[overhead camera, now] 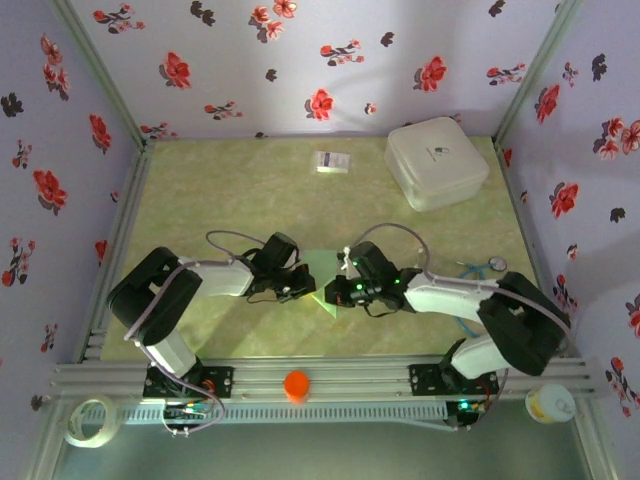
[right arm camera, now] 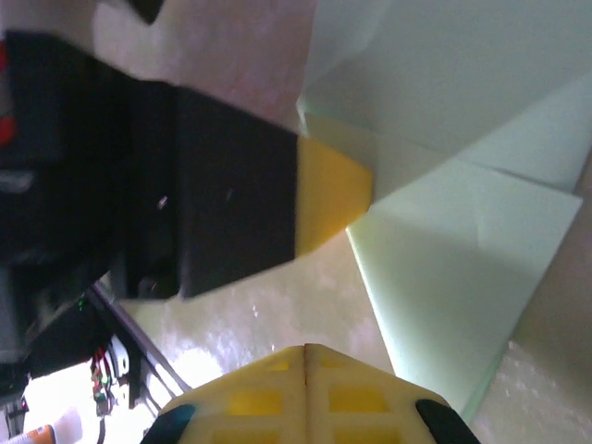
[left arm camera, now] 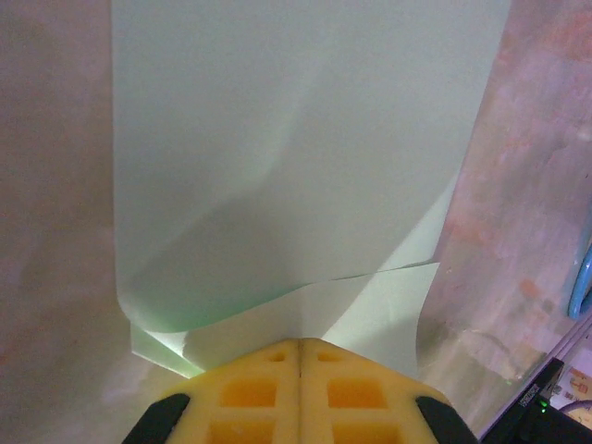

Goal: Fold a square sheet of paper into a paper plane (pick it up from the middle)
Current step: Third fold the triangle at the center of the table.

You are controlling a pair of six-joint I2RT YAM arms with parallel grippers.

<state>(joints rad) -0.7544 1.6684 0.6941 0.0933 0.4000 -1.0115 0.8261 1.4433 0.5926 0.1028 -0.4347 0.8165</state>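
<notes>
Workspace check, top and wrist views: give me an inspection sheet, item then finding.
Surface: pale green marbled table.
Job's things: square sheet of paper, partly folded, between the grippers.
Clutter: white box and small card at the far side; orange object on the near rail.
Grippers: left gripper shut at the paper's edge; right gripper shut beside the paper.
Cables: left arm cable and right arm cable, both looped.
Surroundings: floral walls.

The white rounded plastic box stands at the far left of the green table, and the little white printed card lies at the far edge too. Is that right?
No. The white rounded plastic box stands at the far right of the green table, not the far left; the top external view shows it. The little white printed card does lie at the far edge too.
</notes>
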